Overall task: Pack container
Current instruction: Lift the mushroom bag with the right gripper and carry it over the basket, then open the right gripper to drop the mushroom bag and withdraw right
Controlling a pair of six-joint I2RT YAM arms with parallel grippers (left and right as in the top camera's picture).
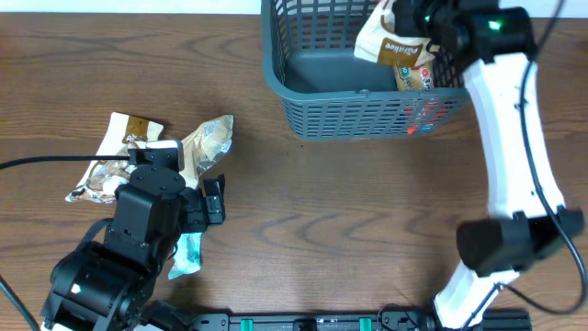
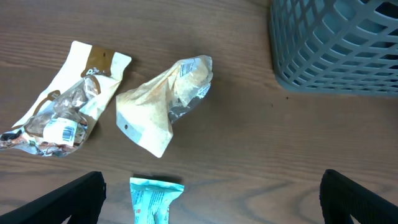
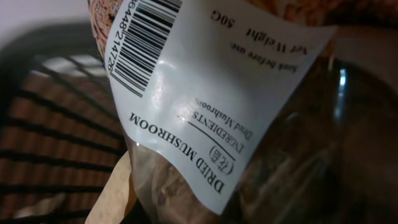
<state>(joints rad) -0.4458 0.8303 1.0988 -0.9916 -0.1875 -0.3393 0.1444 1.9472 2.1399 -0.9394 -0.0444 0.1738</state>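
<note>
Dried mushroom packet (image 3: 205,124) clamped in right gripper (image 1: 415,20), hanging over container (image 1: 322,119) at far right, seemingly not first in. Left gripper (image 2: 211,202) wide, empty; three packets (image 2: 165,106) wait on table (image 1: 367,230), near left.

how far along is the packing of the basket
Done: little; the dark grey-blue slotted plastic basket shows mostly bare floor. In hand: the right gripper is shut on a cream dried-mushroom packet over it. Left: a brown-topped windowed packet, a crumpled cream packet and a teal packet lie on the table by the open left gripper.
</note>
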